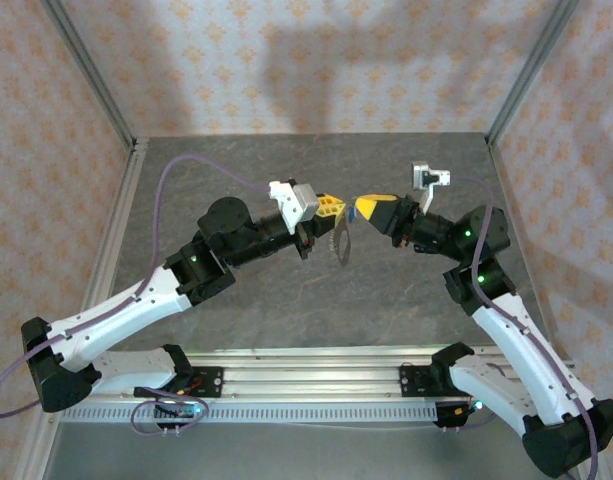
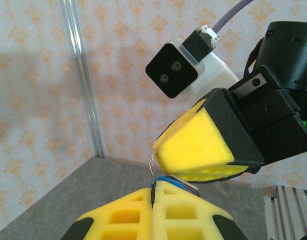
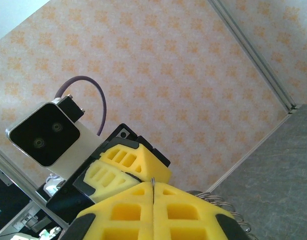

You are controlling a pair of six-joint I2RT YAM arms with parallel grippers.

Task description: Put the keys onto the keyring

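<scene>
Find the left gripper [image 1: 331, 207] and right gripper [image 1: 363, 207] nose to nose, both pinched shut. Clamped at the left fingertips: a tiny key with a bright blue rounded head [image 2: 174, 183], just under the right gripper's lower finger. Hanging below the two tips, long axis pointing away from them: a thin pale oval keyring of coiled wire [image 1: 341, 245], seemingly nipped by the right gripper. Probably a slight sideways nudge of the key onto the wire. From overhead, the loop's whole outline; from the left wrist, the blue head; from the right wrist, coils beside its own fingertips.
</scene>
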